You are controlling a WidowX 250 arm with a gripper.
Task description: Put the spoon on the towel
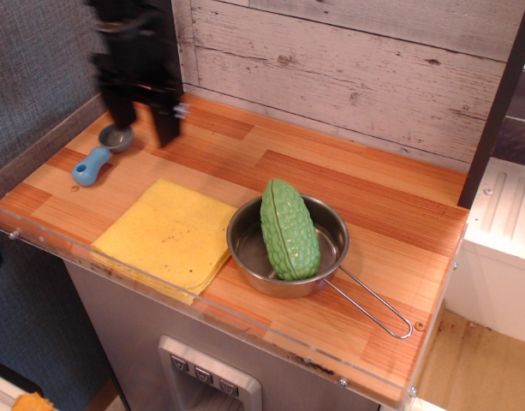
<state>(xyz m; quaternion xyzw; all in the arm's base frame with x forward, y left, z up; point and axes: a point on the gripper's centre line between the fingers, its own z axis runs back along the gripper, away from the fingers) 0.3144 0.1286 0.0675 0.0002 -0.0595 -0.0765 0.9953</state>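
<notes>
One spoon [99, 152] on counter — open claw [144, 126] blurred, just above-right.

Single view: high, off front right corner, angled down across wooden counter [365, 205] toward plank wall [373, 68]; mid-range.

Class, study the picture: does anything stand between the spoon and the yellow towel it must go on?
Nothing visible does. The spoon lies on bare wood just behind the towel. The pan with the green gourd sits at the towel's right, off that path.
</notes>
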